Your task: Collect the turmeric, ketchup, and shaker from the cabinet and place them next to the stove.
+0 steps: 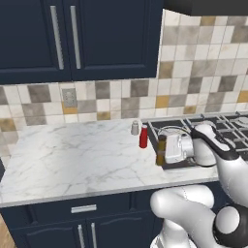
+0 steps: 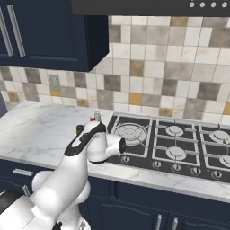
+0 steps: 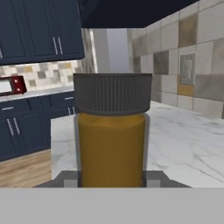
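The turmeric [image 1: 161,151] is a brown-amber jar with a dark ribbed cap, upright at the stove's left front corner. In the hand view the turmeric [image 3: 111,148] sits between my fingers [image 3: 148,144]. My gripper [image 1: 167,149] is shut on it from the right. The red ketchup [image 1: 143,137] and the small pale shaker [image 1: 135,128] stand side by side on the counter just left of the stove [image 1: 213,127], behind the jar. The cabinet [image 1: 72,38] above has its doors shut. My arm hides most of the bottles in the right base view; the stove [image 2: 170,143] lies to its right.
White marble counter [image 1: 68,155] stretches left of the bottles, with its front edge [image 1: 87,193] close to my base. A wall outlet [image 1: 69,97] sits in the tiled backsplash. A dark range hood [image 2: 157,6] hangs over the burners.
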You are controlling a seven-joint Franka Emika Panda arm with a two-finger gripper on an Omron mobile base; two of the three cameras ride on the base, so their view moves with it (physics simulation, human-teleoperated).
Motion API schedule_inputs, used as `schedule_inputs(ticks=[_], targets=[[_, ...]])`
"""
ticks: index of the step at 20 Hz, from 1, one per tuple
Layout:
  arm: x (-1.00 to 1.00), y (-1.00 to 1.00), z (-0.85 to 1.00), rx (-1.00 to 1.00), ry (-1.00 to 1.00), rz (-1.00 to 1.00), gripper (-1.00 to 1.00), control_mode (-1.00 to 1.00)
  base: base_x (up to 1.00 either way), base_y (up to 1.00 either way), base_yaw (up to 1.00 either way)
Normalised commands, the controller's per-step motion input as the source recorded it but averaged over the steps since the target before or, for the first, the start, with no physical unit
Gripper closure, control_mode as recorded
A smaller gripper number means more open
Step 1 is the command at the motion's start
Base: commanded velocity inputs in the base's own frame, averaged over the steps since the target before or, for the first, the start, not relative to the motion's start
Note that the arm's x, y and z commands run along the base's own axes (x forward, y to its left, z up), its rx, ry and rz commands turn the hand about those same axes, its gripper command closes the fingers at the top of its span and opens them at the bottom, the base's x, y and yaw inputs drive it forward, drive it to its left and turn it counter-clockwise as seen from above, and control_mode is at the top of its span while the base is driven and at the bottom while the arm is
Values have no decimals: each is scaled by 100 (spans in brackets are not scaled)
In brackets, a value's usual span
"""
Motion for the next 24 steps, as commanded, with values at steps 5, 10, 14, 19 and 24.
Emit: schedule_inputs(ticks=[5, 10, 14, 19, 24], targets=[[29, 0, -29, 1, 0, 3, 100, -100, 0, 0, 0], [17, 0, -22, 0, 0, 3, 100, -100, 0, 0, 0], [16, 0, -23, 0, 0, 3, 100, -100, 0, 0, 0], [15, 0, -22, 0, 0, 3, 100, -100, 0, 0, 0], [8, 0, -21, 0, 0, 2, 100, -100, 0, 0, 0]])
